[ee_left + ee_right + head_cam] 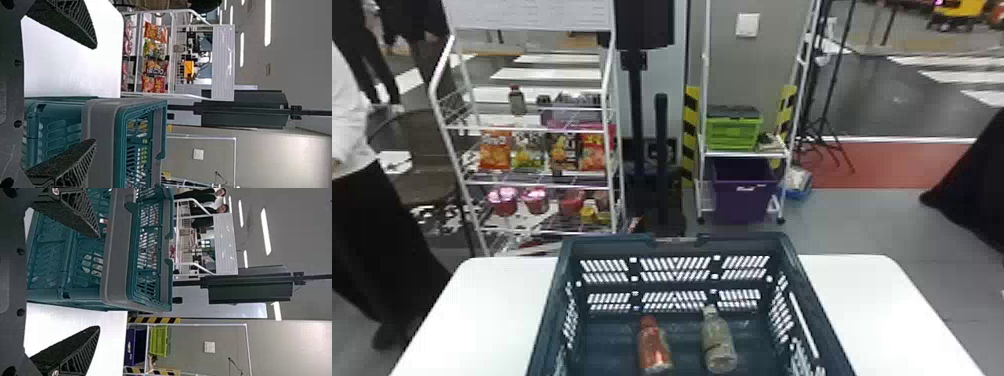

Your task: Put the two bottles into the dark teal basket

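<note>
Both bottles lie inside the dark teal basket [682, 240], side by side on its floor: a red one [654, 347] on the left and a pale grey-green one [718, 342] on the right, a small gap between them. In the left wrist view my left gripper [95, 94] stands open, with the basket [100, 137] beyond its fingers and nothing between them. My right gripper [99, 282], in the right wrist view, is open too and holds nothing; the basket [117, 250] is just past its fingertips.
The basket stands on a white table [872, 300] that extends to both sides of it. Behind are a white snack rack [612, 165] and, farther right, a rack with a green crate [734, 132] above a purple bin [744, 192].
</note>
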### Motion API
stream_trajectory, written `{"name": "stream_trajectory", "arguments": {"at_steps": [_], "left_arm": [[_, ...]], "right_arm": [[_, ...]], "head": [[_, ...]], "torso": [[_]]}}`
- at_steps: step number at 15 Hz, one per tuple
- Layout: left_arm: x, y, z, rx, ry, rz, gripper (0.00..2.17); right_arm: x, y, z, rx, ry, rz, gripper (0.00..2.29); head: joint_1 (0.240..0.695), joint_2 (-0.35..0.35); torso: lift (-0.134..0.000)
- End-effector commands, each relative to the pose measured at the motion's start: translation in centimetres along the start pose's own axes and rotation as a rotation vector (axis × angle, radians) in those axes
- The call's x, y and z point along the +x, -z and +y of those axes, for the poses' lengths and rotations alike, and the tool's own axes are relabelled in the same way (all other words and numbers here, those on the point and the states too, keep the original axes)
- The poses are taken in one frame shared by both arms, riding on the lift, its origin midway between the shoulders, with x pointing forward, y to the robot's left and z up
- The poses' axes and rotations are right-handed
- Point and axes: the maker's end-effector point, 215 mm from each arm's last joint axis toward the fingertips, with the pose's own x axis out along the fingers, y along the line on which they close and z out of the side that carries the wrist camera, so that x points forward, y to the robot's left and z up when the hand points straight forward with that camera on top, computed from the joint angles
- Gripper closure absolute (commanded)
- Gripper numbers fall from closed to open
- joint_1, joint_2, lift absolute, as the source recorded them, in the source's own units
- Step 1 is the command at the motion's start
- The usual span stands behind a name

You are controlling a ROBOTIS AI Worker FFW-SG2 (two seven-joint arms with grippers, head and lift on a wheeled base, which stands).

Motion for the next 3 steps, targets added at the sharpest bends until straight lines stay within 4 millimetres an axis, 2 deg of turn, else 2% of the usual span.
{"name": "stream_trajectory", "arguments": {"at_steps": [1, 3], "left_arm": [[0.01, 0.04, 0.01, 0.000, 0.000, 0.002, 0.02], [0.08, -0.09, 0.00, 0.000, 0.002, -0.001, 0.02]], "right_arm": [[-0.02, 0.09, -0.01, 0.001, 0.001, 0.001, 0.05], [-0.02, 0.09, -0.01, 0.001, 0.001, 0.001, 0.05]], "head": [[0.499, 0.000], [0.499, 0.000]], "torso": [[0.000], [0.000]]}}
